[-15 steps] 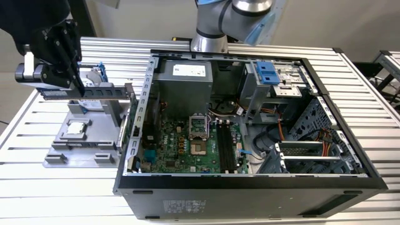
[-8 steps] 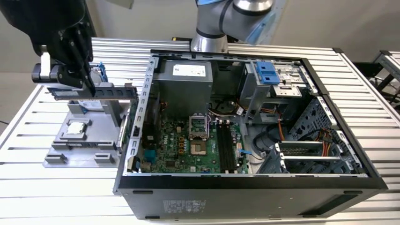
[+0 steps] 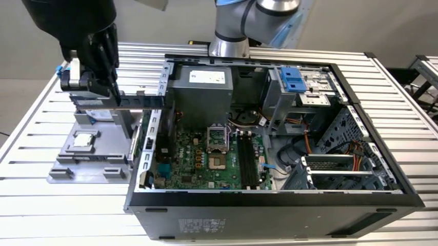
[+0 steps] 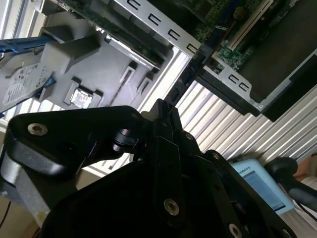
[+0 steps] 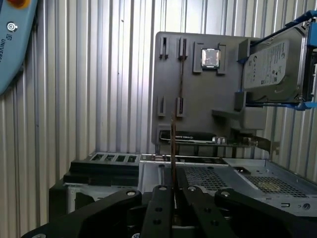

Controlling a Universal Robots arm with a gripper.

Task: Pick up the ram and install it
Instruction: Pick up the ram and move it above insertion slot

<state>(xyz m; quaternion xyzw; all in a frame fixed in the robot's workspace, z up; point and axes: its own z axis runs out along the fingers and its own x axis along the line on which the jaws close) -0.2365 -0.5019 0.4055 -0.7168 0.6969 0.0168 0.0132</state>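
Observation:
My gripper [image 3: 112, 96] is shut on the ram [image 3: 141, 102], a long thin stick held level in the air. It hangs above the grey parts tray [image 3: 68, 164] at the exterior view's left, and its free end reaches toward the open computer case [image 3: 274, 200]. In the first wrist view the ram [image 5: 173, 144] shows edge-on as a thin line rising from between the black fingers [image 5: 159, 208]. The black memory slots [image 3: 246, 160] lie on the motherboard [image 3: 188, 164] inside the case, well to the exterior view's right of the ram.
The tray holds a small square silver processor chip [image 3: 83, 139] [image 5: 210, 58] and a silver hard drive in a blue frame [image 5: 272, 69]. The case wall [image 3: 152, 128] stands between the tray and the motherboard. A power supply [image 3: 202, 95] and cables fill the back of the case.

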